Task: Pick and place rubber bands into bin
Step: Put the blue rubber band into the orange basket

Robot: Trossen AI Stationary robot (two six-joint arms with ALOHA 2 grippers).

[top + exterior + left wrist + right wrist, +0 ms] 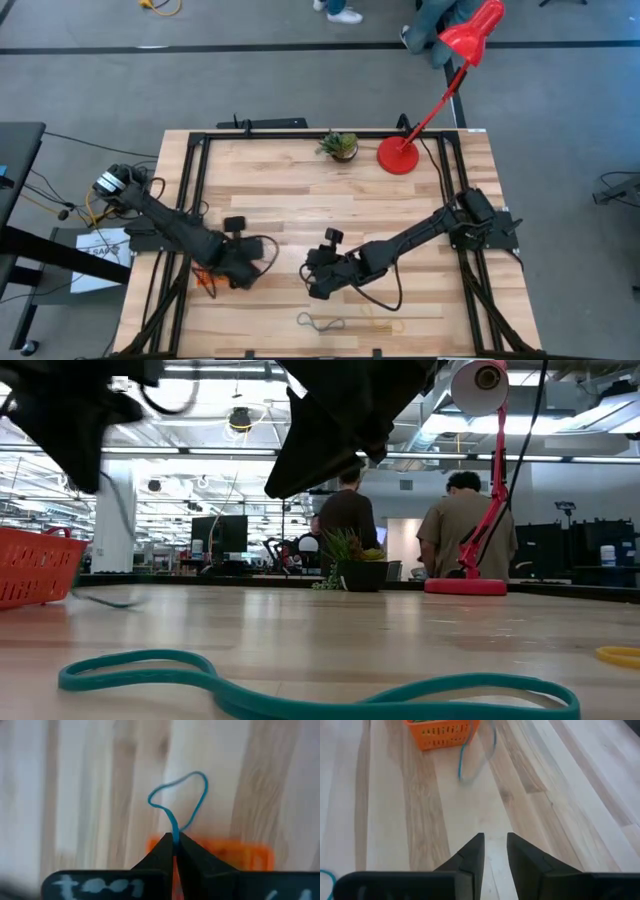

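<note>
A blue rubber band [180,800] is caught in my shut left gripper [175,839], which hovers at the table's left, just beside the orange bin [227,854]. The bin [205,280] is mostly hidden under that arm in the high view. My right gripper [495,845] stands open over bare wood near the table's middle, pointing toward the bin [442,732] and the hanging blue band [475,755]. A teal band [300,690] and a yellow band [620,655] lie flat on the table near its front edge. My left gripper pinches the blue band between its two fingertips at one spot of the loop [175,831]. The fingers slant steeply down. The rest of the loop sticks out past the fingertips, slack and open, next to the bin's rim.
A small potted plant [340,146] and the red lamp's round base [398,156] stand at the table's far edge. People stand in the room behind the table [465,525]. Bare wood lies between the two grippers.
</note>
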